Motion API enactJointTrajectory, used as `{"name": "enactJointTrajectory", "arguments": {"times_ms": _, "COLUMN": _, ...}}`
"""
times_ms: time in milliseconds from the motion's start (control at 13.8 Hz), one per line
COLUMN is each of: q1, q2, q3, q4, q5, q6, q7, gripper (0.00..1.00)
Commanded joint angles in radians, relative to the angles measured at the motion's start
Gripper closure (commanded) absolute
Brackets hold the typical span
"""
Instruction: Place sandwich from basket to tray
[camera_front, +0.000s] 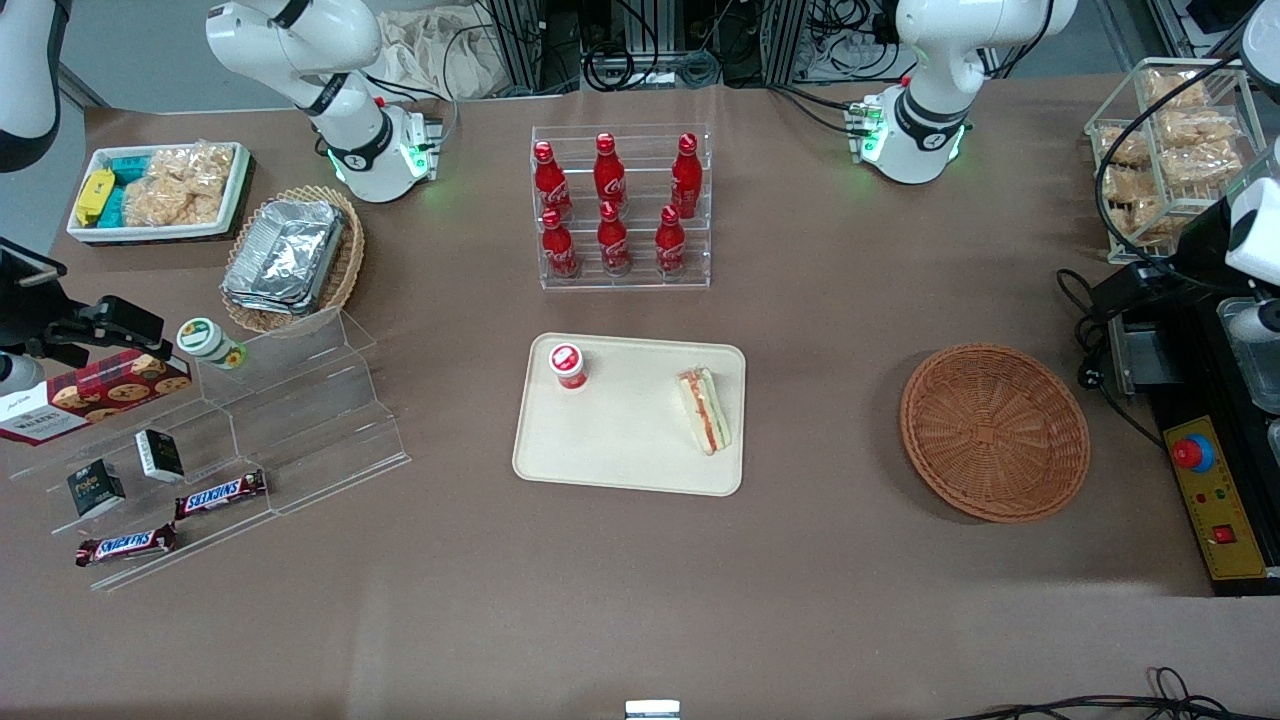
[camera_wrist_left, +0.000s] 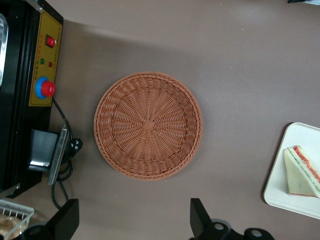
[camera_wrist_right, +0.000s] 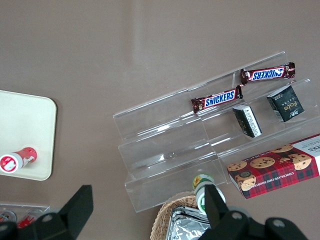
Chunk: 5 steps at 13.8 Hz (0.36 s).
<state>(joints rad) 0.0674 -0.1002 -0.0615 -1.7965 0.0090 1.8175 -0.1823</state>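
Observation:
The sandwich (camera_front: 705, 410) (camera_wrist_left: 302, 172), a pale wedge with red and green layers, lies on the cream tray (camera_front: 620, 440) (camera_wrist_left: 279, 192), near the tray edge that faces the basket. The reddish-brown wicker basket (camera_front: 995, 432) (camera_wrist_left: 148, 125) holds nothing and sits on the table toward the working arm's end. My gripper (camera_wrist_left: 132, 201) hangs high above the bare tabletop, just farther from the front camera than the basket. It is open, with its dark fingers (camera_wrist_left: 196, 212) wide apart and nothing between them.
A small red-capped bottle (camera_front: 567, 365) lies on the tray. A rack of red cola bottles (camera_front: 620, 205) stands farther back. A black control box with a red button (camera_front: 1215, 490) (camera_wrist_left: 42, 89) lies beside the basket. A wire rack of snacks (camera_front: 1165, 150) stands at the table corner.

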Motion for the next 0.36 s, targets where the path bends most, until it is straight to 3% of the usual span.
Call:
{"name": "enactJointTrajectory", "arguments": {"times_ms": 0, "q1": 0.032, "q2": -0.099, "q3": -0.026, "q4": -0.104, "q5": -0.032, "q6": 0.026, "q7": 0.041, "gripper": 0.0}}
{"name": "enactJointTrajectory", "arguments": {"times_ms": 291, "q1": 0.028, "q2": -0.064, "q3": -0.034, "q4": -0.057, "q5": -0.023, "q6": -0.007, "q7": 0.046, "gripper": 0.0}}
